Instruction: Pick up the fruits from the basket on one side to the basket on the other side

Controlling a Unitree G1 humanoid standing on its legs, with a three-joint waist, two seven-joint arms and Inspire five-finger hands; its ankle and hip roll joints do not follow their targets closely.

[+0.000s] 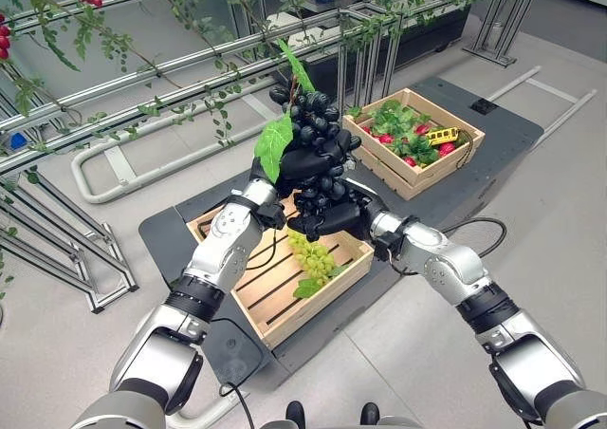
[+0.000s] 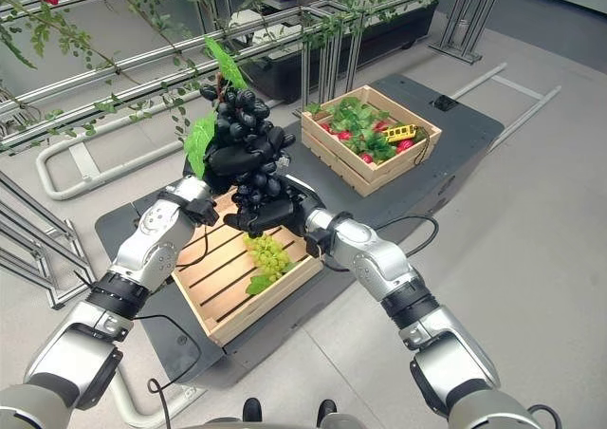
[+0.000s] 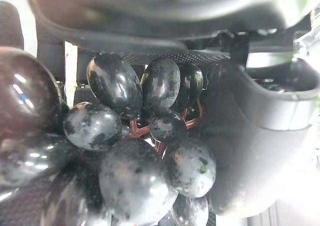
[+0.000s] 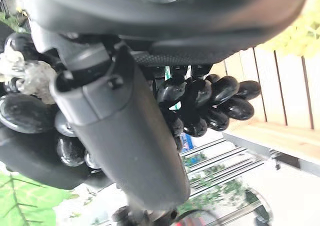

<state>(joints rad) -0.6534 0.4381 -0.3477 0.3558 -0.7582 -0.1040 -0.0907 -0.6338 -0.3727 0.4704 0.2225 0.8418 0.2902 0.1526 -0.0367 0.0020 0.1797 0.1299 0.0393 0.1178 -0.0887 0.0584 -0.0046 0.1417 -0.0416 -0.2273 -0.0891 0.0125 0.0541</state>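
Left eye view: no writing can be made out on either crate. The near wooden crate (image 1: 285,301) sits on a dark platform (image 1: 166,234) and holds a bunch of green grapes (image 1: 313,258) with a leaf, toward its 3 o'clock side. The far wooden crate (image 1: 417,144), at 1 o'clock from the near one, is packed with green leaves, red fruit and a small yellow toy bus. Above the near crate both hands meet on a bunch of black grapes (image 1: 318,121) with a green leaf (image 1: 273,144): the left hand (image 1: 299,163) is wrapped round its middle, the right hand (image 1: 332,218) cups its lower end.

Right eye view: the same scene; the bunch hides most of both palms.

Left wrist view: black grapes on a reddish stem press against the curled fingers.

Right wrist view: the thumb (image 4: 120,136) lies across the grapes, crate slats at 3 o'clock.
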